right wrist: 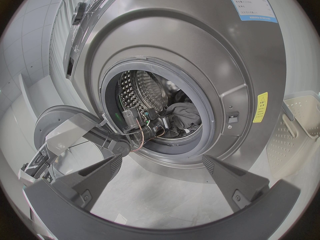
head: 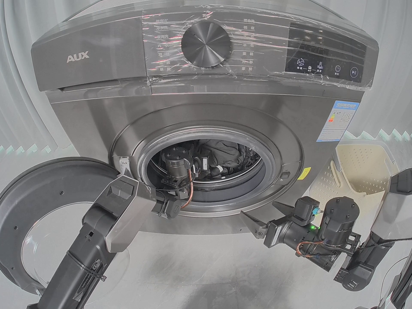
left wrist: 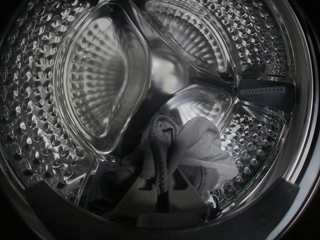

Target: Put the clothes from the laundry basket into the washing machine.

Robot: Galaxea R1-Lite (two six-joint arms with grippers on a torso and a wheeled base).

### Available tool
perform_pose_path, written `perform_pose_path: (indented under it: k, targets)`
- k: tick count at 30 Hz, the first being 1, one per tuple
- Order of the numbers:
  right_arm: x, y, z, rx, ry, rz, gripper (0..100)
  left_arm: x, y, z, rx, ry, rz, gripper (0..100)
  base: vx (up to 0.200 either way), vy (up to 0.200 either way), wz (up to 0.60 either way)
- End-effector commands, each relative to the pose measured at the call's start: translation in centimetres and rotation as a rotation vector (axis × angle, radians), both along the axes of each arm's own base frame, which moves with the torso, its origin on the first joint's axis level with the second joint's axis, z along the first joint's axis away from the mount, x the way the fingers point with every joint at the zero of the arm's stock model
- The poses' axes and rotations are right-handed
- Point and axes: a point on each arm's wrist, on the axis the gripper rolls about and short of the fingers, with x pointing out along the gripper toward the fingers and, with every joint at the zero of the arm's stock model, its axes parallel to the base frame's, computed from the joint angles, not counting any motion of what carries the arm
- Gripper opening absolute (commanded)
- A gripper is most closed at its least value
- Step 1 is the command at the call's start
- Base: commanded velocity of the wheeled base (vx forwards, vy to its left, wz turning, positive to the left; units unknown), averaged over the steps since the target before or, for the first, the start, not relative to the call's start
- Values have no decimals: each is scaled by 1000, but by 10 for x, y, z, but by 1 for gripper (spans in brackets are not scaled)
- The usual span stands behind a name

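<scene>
The grey washing machine stands with its door swung open. My left arm is inside the drum, where my left gripper is against dark clothes. In the left wrist view the left gripper is shut on a grey garment, which bunches up over its fingers above the drum floor. My right gripper is low in front of the machine, below the door opening, open with nothing between its fingers. The cream laundry basket stands to the machine's right.
The round door hangs open to the left of the opening, beside my left arm. The steel drum wall curves around the garment. Bare grey floor lies in front of the machine.
</scene>
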Motion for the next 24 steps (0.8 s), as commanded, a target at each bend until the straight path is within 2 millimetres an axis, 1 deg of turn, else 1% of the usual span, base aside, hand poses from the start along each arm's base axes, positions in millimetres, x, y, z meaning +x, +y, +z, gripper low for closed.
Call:
perform_pose_path:
  k: [1,2,3,5,6,7,8,10,11,13,14,15,16,19,23,24]
  targets:
    - [0,0,-1,-2,3,0,100,2,2,-7,3,6,5,0,0,0,0]
    - [0,0,-1,-1,2,-1,100,1,0,-6,4,5,2,0,0,0,0]
    - [0,0,0,0,0,-1,100,1,-1,-6,4,5,1,100,0,0,0]
    - [0,0,0,1,-1,-1,100,0,-2,-6,3,5,-2,100,0,0,0]
    - [0,0,1,2,-2,-1,100,-2,-6,-4,-4,-3,-10,100,0,0,0]
    - [0,0,0,1,-1,-1,100,-4,-9,-1,-14,-11,-16,100,0,0,0]
    - [0,0,0,1,-1,-1,100,-7,-14,9,-27,-29,-27,100,0,0,0]
    - [0,0,0,0,0,-1,100,-12,-17,12,-24,-16,-36,100,0,0,0]
    - [0,0,0,1,1,-2,100,-25,-23,13,-10,22,-58,100,0,0,0]
    - [1,-1,1,3,-1,-5,100,-43,-30,12,-1,63,-89,100,0,0,0]
    - [1,-1,1,4,-2,-5,100,-50,-34,14,0,71,-101,100,0,0,0]
    - [1,-1,1,4,-2,-5,100,-52,-34,14,1,74,-104,100,0,0,0]
    - [1,-2,2,5,-3,-6,100,-65,-38,16,8,91,-127,100,0,0,0]
    - [1,-2,2,5,-3,-6,100,-80,-42,27,8,99,-150,100,0,0,0]
    - [1,-2,2,5,-3,-6,100,-111,-48,39,-2,112,-197,100,0,0,0]
    - [1,-2,2,5,-3,-6,100,-112,-48,40,-2,112,-198,100,0,0,0]
